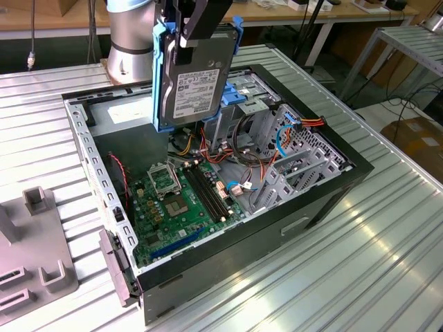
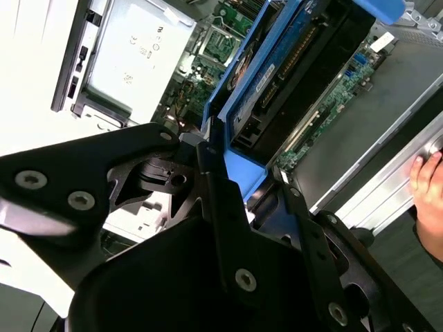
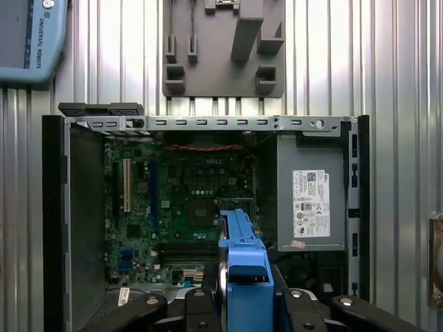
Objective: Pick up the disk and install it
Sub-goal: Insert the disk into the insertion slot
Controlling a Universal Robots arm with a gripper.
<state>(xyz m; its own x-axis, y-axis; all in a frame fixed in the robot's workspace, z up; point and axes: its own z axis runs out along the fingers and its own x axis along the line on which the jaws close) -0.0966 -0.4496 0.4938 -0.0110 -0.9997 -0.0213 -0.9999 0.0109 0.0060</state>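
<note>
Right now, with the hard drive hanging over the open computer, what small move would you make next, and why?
Probably a short sideways shift toward the exterior view's right. The jaws hold the grey metal hard drive in its blue plastic carrier on edge, clear above the open black computer case, and the metal drive cage stands just that side of it.

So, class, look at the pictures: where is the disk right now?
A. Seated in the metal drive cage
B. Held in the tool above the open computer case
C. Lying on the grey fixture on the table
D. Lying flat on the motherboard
B: in the exterior view the tool is clamped on the disk, which hangs upright in the air over the open computer case, touching neither cage nor board.
</note>
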